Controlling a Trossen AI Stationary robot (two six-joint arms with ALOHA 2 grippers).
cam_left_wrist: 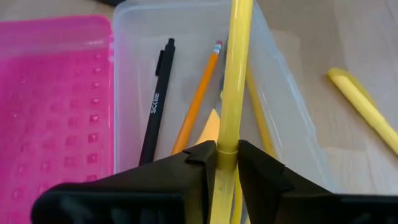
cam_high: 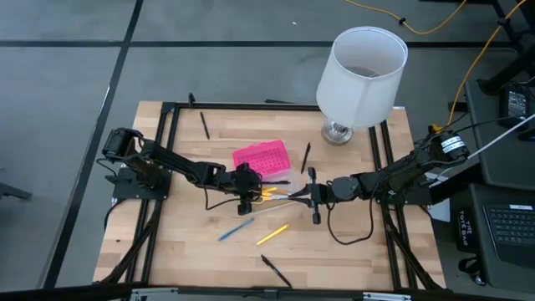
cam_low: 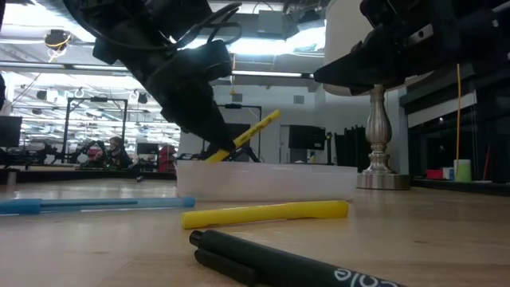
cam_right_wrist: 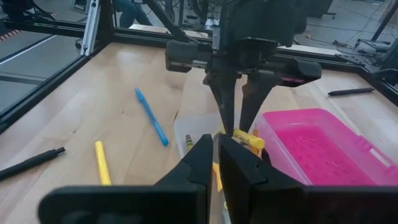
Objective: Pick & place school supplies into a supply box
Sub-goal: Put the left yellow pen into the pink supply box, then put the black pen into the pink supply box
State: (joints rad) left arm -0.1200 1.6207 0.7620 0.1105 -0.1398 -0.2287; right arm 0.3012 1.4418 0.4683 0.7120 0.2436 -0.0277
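The left hand [cam_high: 245, 194] hangs over the clear box [cam_left_wrist: 186, 74], its fingers [cam_left_wrist: 186, 171] set close on either side of a yellow pen [cam_left_wrist: 233, 74] that slants up out of the box; whether they press it cannot be told. Under that hand, inside the box, lie a black pen [cam_left_wrist: 157, 106] and an orange pencil [cam_left_wrist: 198, 99]. The pink lid [cam_high: 260, 158] lies open just behind the hand. On the counter [cam_high: 184, 251] in front of it rest a blue pen [cam_high: 236, 229] and a yellow marker [cam_high: 272, 233], with a black marker [cam_high: 276, 271] nearer the counter's front edge. The right hand [cam_high: 313, 197] faces the left hand across the box, fingers nearly together and holding nothing. Behind the right hand, well apart, stands a white lamp [cam_high: 361, 73].
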